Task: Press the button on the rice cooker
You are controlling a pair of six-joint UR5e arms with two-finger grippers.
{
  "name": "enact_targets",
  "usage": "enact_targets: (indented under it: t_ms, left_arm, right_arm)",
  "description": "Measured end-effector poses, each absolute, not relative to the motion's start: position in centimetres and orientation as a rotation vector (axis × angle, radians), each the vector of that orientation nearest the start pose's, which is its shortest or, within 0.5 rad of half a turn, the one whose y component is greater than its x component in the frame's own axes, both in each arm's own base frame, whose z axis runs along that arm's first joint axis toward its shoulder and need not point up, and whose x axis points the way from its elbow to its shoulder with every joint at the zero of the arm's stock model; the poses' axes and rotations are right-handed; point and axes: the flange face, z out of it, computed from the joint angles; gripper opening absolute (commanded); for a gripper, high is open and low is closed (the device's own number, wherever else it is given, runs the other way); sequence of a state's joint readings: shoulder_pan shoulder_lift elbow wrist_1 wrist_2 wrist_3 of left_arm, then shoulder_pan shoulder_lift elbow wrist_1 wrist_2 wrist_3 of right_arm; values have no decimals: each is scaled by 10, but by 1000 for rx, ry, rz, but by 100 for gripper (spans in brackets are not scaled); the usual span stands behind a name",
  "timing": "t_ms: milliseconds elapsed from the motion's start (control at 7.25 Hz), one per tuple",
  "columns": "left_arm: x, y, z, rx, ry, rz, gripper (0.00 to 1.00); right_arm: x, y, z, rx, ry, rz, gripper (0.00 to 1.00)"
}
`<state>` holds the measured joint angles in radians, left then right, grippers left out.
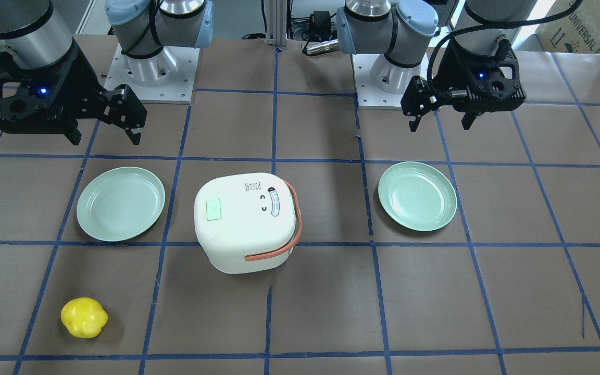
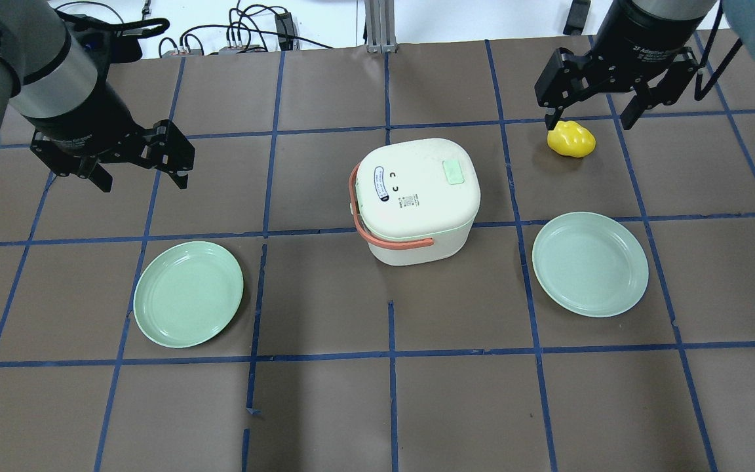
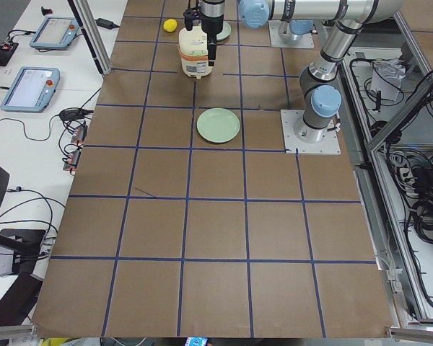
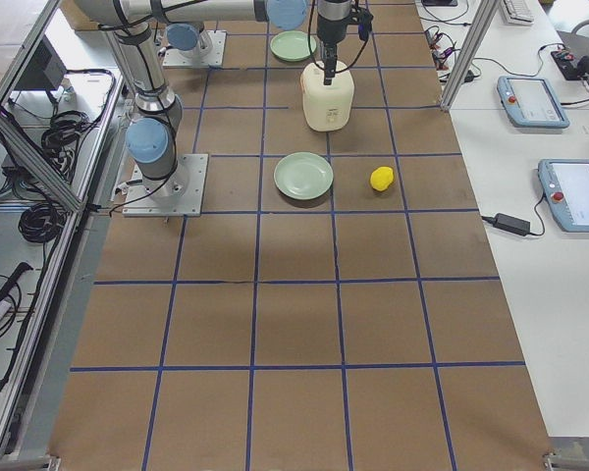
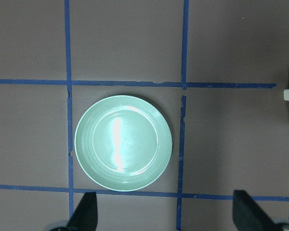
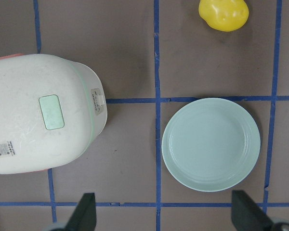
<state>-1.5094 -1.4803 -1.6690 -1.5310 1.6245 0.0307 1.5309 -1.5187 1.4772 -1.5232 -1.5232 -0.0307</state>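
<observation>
The white rice cooker [image 1: 242, 221] with an orange handle stands at the table's middle, lid shut; it also shows in the overhead view [image 2: 417, 196]. A pale green rectangular button [image 2: 453, 172] sits on its lid, seen too in the right wrist view [image 6: 51, 112]. A small latch tab [image 6: 97, 100] sits on the cooker's rim. My left gripper [image 2: 141, 177] is open and empty, high above the table, left of the cooker. My right gripper [image 2: 590, 122] is open and empty, high, right of the cooker. Neither touches the cooker.
A green plate [image 2: 188, 294] lies on the left side, under my left wrist camera [image 5: 123, 143]. A second green plate [image 2: 590, 263] lies on the right [image 6: 211, 144]. A yellow pepper-like object [image 2: 571, 139] lies beyond it, below my right gripper.
</observation>
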Motion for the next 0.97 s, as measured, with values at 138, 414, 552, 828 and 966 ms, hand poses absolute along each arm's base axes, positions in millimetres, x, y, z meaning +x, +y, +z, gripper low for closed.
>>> enact_targets:
  t_ms: [138, 414, 552, 828, 966]
  left_arm:
    - [-100, -464, 487, -49, 3086, -46, 100]
    - [-100, -464, 487, -49, 3086, -45, 100]
    - [-100, -464, 487, -49, 3086, -45, 100]
    - [-100, -464, 487, -49, 3086, -45, 100]
    - [-100, -464, 487, -49, 3086, -45, 100]
  right_arm:
    - [117, -518, 503, 14, 3094, 6, 99]
    - [118, -518, 504, 14, 3094, 2, 100]
    - [118, -518, 505, 12, 3094, -1, 100]
    - [119, -519, 504, -2, 3093, -4, 61]
    - [119, -520, 504, -2, 3091, -6, 16]
